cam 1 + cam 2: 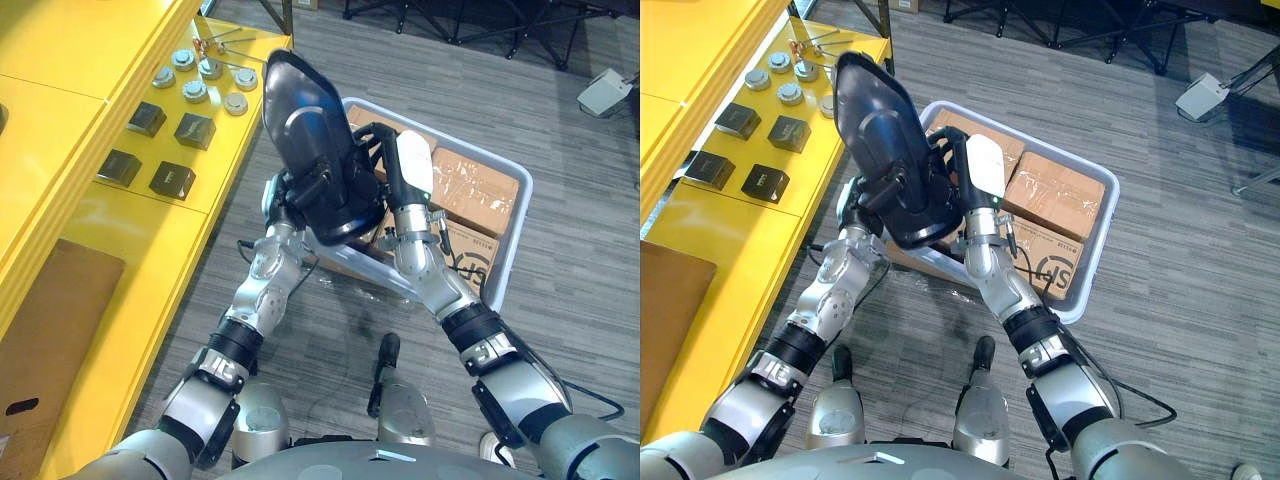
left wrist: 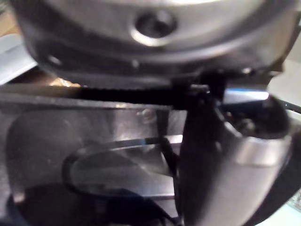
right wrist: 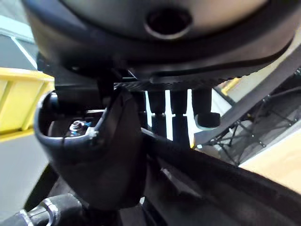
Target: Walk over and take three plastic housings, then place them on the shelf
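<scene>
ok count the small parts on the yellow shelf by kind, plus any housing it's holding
silver caps: 6
black blocks: 4
housing: 1
total: 11

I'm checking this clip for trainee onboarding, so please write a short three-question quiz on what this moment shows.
1. True or false: the black plastic housing is held up between the left hand and the right hand.
2. What lies in the grey bin on the floor below the housing? A) cardboard boxes B) bottles C) folded cloth
3. Fill in: the small black blocks and round metal parts lie on the ____ shelf.
Key: 1 true; 2 A; 3 yellow.
</scene>
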`<state>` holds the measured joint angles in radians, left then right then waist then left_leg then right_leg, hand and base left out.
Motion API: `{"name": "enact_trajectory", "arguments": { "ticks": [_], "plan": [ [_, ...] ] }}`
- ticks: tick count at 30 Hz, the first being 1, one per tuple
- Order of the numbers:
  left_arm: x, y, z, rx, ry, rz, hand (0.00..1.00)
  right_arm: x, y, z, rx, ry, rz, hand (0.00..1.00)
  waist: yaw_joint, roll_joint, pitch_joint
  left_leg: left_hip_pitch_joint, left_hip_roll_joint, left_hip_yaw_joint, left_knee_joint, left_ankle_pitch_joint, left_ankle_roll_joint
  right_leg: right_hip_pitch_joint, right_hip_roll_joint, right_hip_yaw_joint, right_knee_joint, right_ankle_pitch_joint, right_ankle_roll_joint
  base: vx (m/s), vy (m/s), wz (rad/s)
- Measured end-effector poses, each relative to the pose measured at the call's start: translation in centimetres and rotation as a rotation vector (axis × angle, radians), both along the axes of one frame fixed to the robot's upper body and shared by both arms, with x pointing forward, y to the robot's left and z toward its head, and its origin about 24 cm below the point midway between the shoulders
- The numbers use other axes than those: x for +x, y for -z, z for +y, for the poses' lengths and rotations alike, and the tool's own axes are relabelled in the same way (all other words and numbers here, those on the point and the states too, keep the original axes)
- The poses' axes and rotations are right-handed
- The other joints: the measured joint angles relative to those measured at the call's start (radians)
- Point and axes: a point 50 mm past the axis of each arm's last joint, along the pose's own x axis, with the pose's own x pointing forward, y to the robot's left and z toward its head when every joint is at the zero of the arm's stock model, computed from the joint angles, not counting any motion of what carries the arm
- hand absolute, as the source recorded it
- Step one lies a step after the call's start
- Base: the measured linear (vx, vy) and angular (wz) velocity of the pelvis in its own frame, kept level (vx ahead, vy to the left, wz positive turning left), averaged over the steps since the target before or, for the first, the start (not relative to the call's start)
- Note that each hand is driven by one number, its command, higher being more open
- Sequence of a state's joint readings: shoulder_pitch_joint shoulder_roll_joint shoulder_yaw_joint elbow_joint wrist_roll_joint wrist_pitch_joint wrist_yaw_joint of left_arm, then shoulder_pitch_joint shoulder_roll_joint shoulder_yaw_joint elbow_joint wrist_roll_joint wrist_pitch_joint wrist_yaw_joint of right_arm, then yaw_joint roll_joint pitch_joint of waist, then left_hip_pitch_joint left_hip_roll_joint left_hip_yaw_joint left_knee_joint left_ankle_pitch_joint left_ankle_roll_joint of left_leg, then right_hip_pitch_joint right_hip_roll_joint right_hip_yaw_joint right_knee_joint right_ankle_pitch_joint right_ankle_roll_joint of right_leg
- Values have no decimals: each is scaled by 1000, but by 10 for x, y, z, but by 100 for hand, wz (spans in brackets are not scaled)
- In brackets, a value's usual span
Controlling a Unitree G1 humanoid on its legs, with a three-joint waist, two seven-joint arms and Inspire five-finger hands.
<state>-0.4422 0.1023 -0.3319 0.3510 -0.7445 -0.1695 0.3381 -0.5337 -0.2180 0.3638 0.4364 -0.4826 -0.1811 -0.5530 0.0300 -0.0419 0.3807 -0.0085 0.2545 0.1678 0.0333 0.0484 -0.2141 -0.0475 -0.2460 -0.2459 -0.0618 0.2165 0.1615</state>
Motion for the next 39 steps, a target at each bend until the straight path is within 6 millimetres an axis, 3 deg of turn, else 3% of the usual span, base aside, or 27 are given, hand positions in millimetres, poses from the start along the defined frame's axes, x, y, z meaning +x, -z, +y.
{"name": "enact_trajectory", "arguments": {
  "ticks": [2,3,9,12,15,18,22,27,31,36,39],
  "plan": [
    [-5,7,-1,-18,5,1,0,-7,7,2,30,-4,8,0,-2,-2,-1,2,0,1,0,0,0,3,0,0,-3,0,0,0,0,0],
    [-7,9,-2,-22,10,4,0,-9,10,2,39,-1,10,100,-2,-2,-2,3,0,1,-1,0,0,4,0,0,-4,0,0,0,0,0],
    [-16,21,-2,-89,8,29,0,-29,36,2,105,-25,55,100,-4,-7,-48,24,0,15,-5,-9,0,22,0,2,-14,0,1,7,3,-3],
    [-16,11,2,-155,-84,-26,0,-47,51,6,141,-25,75,100,-3,-8,-68,40,0,19,-10,-12,1,35,0,2,-15,-2,1,-4,1,-1],
    [-17,-7,13,-146,-193,-118,0,-60,52,8,273,-4,78,100,-4,-4,-79,69,0,28,-22,-12,1,52,0,5,-15,-4,3,-21,5,-6],
    [-24,-12,21,-99,-279,-161,0,-67,42,6,353,10,25,100,-8,-1,-118,78,0,33,-40,-11,0,50,0,3,-16,-5,4,-7,2,-4],
    [-45,-14,43,28,-526,-190,0,-81,26,-10,632,0,-35,100,-9,6,-174,105,0,52,-57,-5,-6,56,1,2,-16,-6,4,3,6,-8],
    [-61,-28,62,334,-787,-279,0,-101,38,-33,800,-24,44,100,-13,13,-201,121,0,54,-72,-3,-7,67,1,-8,-16,-10,3,-18,3,0],
    [-73,-31,66,505,-822,-339,0,-115,43,-39,923,-62,82,100,-25,28,-231,123,0,54,-90,4,-5,65,1,-17,-16,-15,0,-23,4,4],
    [-87,-8,75,562,-722,-261,0,-119,49,-50,976,-86,131,100,-38,51,-257,122,0,54,-87,4,-4,63,1,-18,-17,-15,0,0,0,0],
    [-101,-2,80,420,-571,-244,0,-120,62,-53,974,-112,259,100,-35,52,-257,119,0,52,-86,3,-3,61,1,-22,-17,-21,-7,-5,3,1]
  ]
}}
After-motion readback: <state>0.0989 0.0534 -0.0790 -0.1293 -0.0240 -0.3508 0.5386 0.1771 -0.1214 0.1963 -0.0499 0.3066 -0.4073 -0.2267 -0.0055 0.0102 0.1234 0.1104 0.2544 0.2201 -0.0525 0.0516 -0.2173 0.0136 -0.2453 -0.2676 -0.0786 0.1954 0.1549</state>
